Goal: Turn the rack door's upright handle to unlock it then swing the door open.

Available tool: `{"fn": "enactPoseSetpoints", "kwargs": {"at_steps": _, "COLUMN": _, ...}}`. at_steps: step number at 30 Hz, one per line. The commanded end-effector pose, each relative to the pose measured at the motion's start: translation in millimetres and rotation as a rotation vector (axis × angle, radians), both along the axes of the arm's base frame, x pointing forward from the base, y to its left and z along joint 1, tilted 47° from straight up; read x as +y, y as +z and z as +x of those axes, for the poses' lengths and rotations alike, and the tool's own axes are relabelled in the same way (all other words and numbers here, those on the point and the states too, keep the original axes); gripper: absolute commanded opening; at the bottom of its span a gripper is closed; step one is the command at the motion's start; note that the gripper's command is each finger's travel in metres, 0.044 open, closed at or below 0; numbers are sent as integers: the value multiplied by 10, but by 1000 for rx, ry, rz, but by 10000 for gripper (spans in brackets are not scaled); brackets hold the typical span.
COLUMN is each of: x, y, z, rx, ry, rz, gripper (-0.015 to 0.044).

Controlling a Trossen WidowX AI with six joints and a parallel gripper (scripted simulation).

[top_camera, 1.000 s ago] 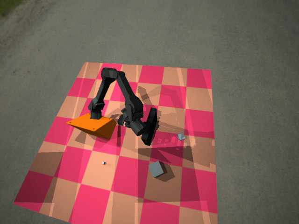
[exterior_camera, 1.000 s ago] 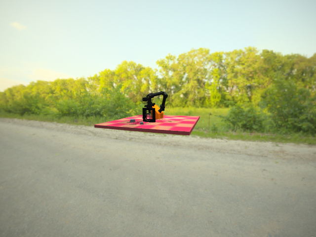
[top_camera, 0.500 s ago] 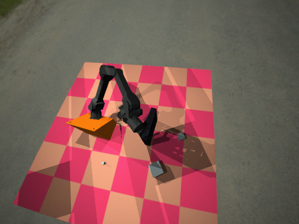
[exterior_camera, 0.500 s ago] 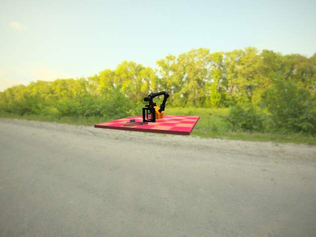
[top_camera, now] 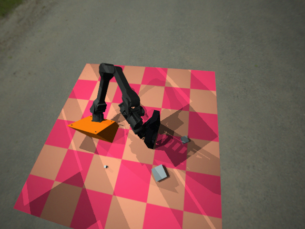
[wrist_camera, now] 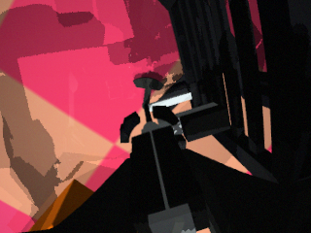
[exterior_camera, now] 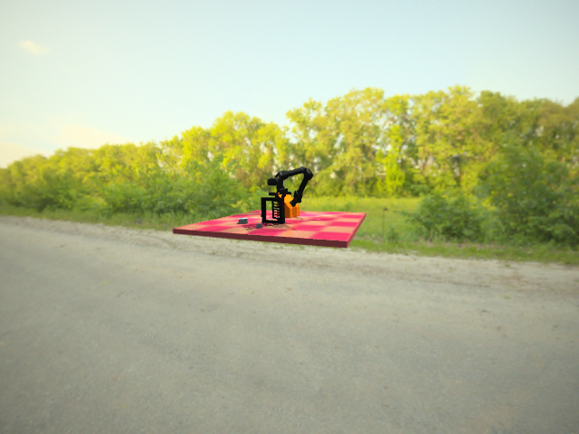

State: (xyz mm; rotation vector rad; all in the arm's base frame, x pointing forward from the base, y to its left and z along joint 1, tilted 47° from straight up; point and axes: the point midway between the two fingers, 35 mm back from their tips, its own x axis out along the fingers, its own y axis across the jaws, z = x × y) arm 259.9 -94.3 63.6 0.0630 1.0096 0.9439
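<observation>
The black rack frame (top_camera: 157, 115) (exterior_camera: 263, 210) stands upright on the table. Its slatted door (wrist_camera: 199, 49) is partly open: a gap shows at the left of the frame in the exterior view, with slats on the right. The exact angle cannot be told. My gripper (wrist_camera: 158, 161) is shut on the dark upright door handle (wrist_camera: 147, 99), whose round end shows beyond the fingertips in the wrist view. The handle looks turned, but how far is unclear. A pale strip (wrist_camera: 172, 101) lies beside the fingers. In the top view the fingertips are hidden at the rack.
A light grey block (top_camera: 159, 172) lies on the checkered table (top_camera: 133, 180) near the rack. A smaller grey block (top_camera: 185, 139) lies on the rack's far side. A tiny white cube (top_camera: 105, 166) lies in front of the orange arm base (top_camera: 95, 127).
</observation>
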Motion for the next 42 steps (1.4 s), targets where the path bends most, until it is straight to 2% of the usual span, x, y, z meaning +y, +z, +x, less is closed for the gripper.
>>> {"fn": "enactPoseSetpoints", "kwargs": {"at_steps": 1, "x": 56, "y": 50, "z": -28, "rx": 57, "ry": -64, "rz": 17, "gripper": 26}}
{"fn": "enactPoseSetpoints", "kwargs": {"at_steps": 42, "x": 633, "y": 619, "z": -75, "rx": 515, "ry": -516, "rz": 144, "gripper": 26}}
